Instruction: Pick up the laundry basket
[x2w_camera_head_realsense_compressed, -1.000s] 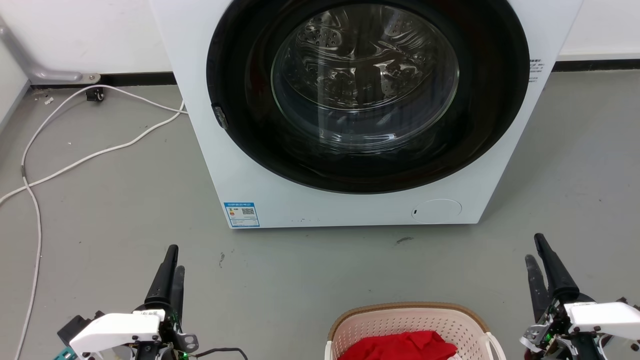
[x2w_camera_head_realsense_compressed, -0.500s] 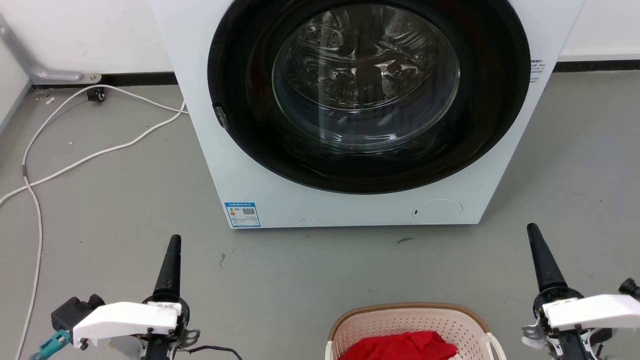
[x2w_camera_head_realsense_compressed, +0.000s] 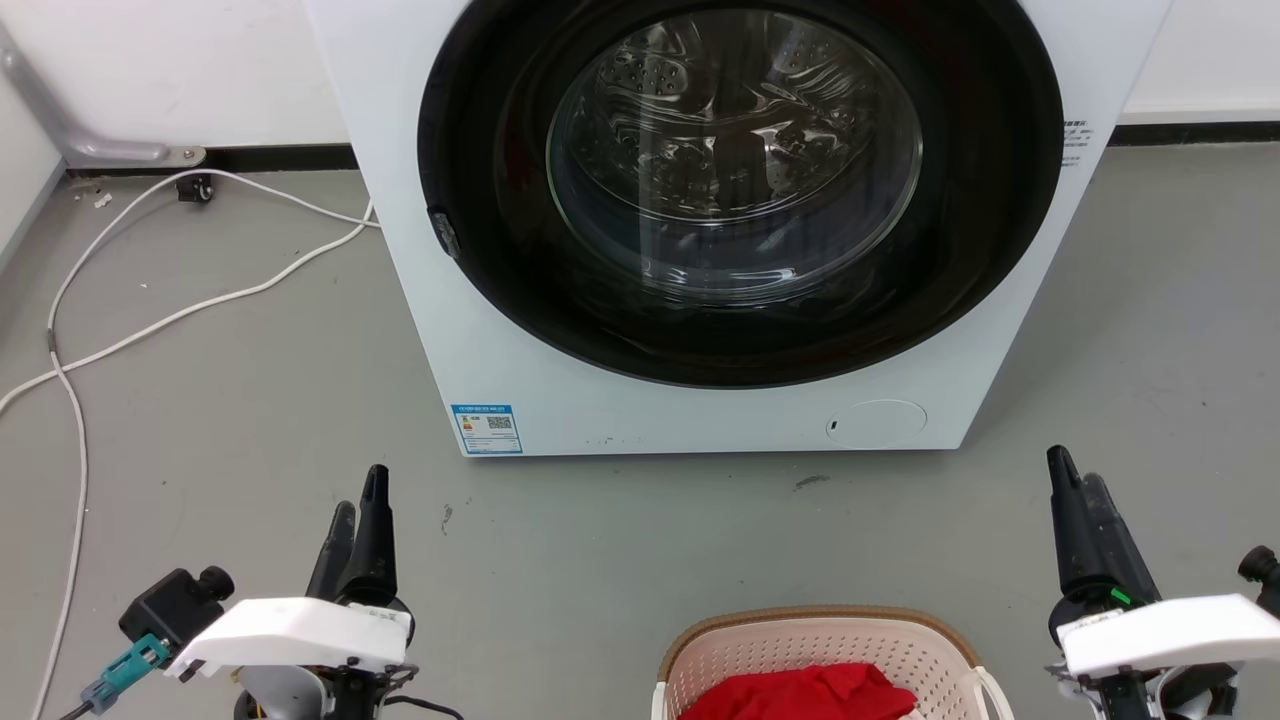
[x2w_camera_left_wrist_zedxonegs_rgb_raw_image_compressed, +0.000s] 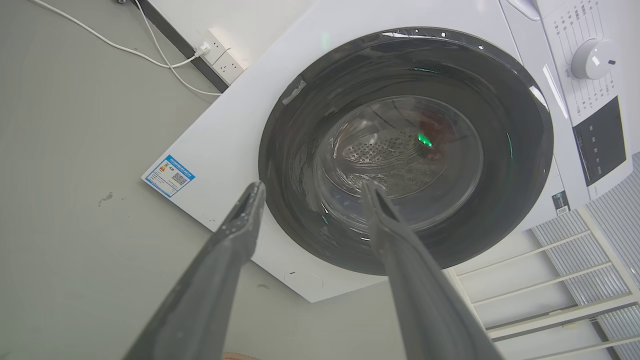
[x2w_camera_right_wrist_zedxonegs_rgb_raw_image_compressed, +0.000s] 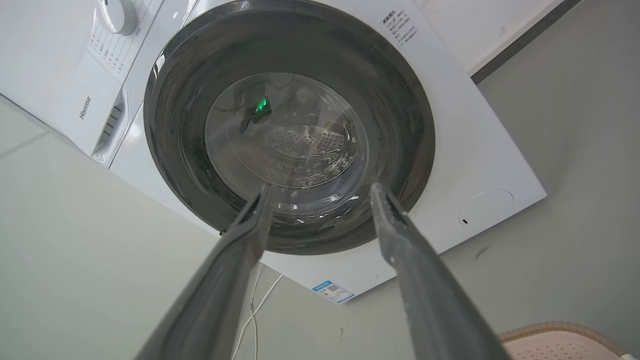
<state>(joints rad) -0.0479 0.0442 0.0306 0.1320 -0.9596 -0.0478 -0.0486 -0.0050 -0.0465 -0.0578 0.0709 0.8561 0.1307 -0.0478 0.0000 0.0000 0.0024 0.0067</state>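
- Near the robot, low in the head view, the basket (x2w_camera_head_realsense_compressed: 815, 612) sits on the floor with a red cloth (x2w_camera_head_realsense_compressed: 800, 692) inside.
- The left gripper (x2w_camera_head_realsense_compressed: 360, 497) hangs well to its left, fingers spread and empty (wrist view confirms the gap).
- The right gripper (x2w_camera_head_realsense_compressed: 1076, 472) hangs to its right, likewise parted.
- The washer (x2w_camera_head_realsense_compressed: 500, 330) stands farther off.

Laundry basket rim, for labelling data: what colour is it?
The basket rim is woven-look brown; head view shows it best.
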